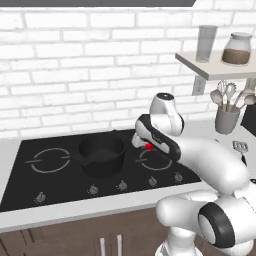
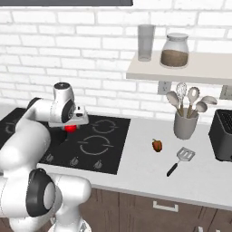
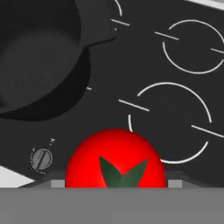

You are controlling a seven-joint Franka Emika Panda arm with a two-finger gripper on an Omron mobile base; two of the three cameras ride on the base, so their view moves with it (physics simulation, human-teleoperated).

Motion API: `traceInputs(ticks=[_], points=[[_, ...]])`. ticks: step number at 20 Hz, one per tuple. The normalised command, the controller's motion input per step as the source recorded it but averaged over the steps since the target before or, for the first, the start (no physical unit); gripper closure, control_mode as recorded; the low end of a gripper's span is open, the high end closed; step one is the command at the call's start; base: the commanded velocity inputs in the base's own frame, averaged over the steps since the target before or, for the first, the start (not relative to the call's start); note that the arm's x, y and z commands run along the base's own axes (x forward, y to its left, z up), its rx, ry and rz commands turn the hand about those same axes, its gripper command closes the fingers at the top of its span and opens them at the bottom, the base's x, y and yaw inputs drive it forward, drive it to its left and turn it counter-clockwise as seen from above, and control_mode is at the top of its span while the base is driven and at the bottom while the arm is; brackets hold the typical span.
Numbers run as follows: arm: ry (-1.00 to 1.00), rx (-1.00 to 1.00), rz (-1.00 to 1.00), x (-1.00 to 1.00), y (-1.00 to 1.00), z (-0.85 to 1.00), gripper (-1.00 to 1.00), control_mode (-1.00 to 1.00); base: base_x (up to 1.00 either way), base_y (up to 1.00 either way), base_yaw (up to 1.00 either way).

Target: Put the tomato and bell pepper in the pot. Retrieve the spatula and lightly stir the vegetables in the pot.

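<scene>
My gripper point(image 1: 146, 145) is shut on the tomato point(image 1: 149, 146), a bright red ball held just above the black cooktop, to the right of the pot point(image 1: 101, 155). In the hand view the tomato point(image 3: 116, 162) sits between the fingers with its green stem leaves facing the camera, and the pot point(image 3: 39, 57) lies up and to the left, empty. The right base view shows the tomato point(image 2: 70, 128) under the hand. The bell pepper point(image 2: 157, 145) rests on the white counter right of the stove. The spatula point(image 2: 181, 158) lies farther right, near the crock.
A grey crock of pale spoons and a whisk point(image 2: 186, 124) stands behind the spatula. A dark toaster point(image 2: 224, 136) is at the far right. A shelf point(image 2: 181, 70) above carries a glass and a jar. Stove knobs point(image 3: 41, 158) line the cooktop's front edge.
</scene>
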Motion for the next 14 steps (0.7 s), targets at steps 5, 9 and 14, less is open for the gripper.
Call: traceInputs(ticks=[5, 9, 14], points=[[-0.04, 0.01, 0.22, 0.33, 1.0, 0.05, 1.0, -1.0, 0.0, 0.0, 0.0], [0.07, -0.07, 0.05, 0.37, 0.73, 0.0, 1.0, -1.0, 0.0, 0.0, 0.0], [0.02, -0.02, 0.0, 0.44, 0.41, -0.2, 1.0, -1.0, 0.0, 0.0, 0.0]])
